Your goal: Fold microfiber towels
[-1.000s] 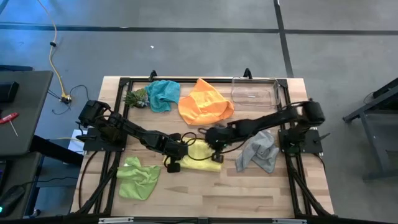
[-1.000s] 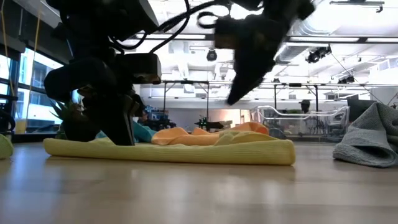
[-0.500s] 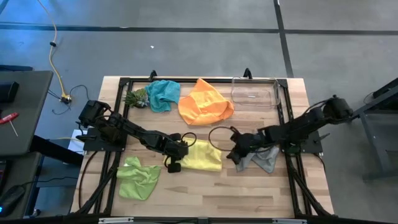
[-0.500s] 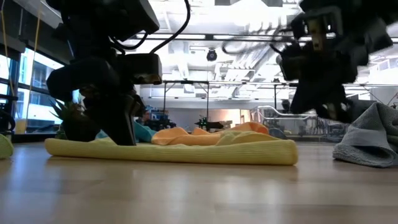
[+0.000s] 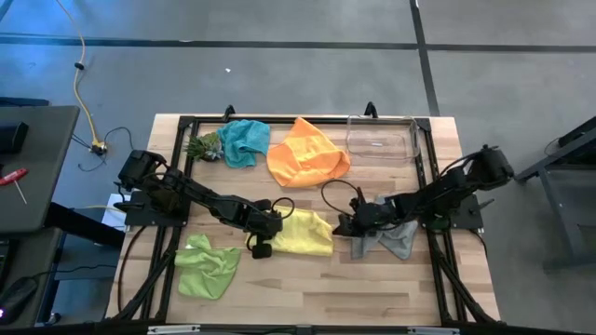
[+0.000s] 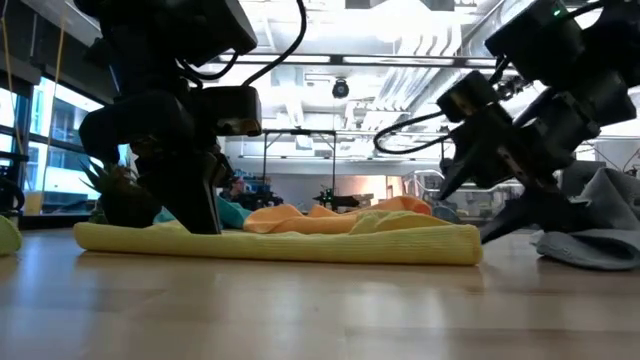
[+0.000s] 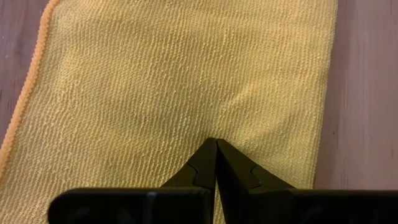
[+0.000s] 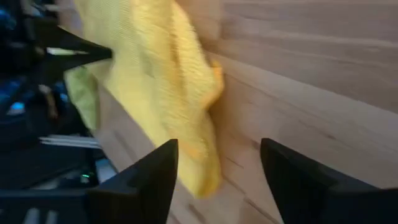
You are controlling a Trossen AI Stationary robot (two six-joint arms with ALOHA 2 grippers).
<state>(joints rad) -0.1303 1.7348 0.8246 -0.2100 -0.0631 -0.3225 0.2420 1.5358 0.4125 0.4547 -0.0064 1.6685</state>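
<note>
Folded microfiber towel (image 5: 303, 234): yellow, fine ribbed weave
Crumpled towel (image 5: 308, 153): orange
Bunched towel (image 5: 244, 140): teal
Rumpled towel (image 5: 208, 265): lime green
Heaped towel (image 5: 395, 233): grey
Wooden table (image 5: 326, 288): pale planks, black frame
Both arms: black

hidden: my right hand (image 5: 346, 226) covers part of the crumpled grey microfiber towel (image 5: 402, 238) | blurred: flat yellow microfiber towel (image 8: 155, 81), right wrist view

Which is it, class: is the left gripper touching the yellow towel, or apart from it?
Touching. The left wrist view shows the left gripper, shut, with its fingertips pressed onto the yellow towel.
</note>
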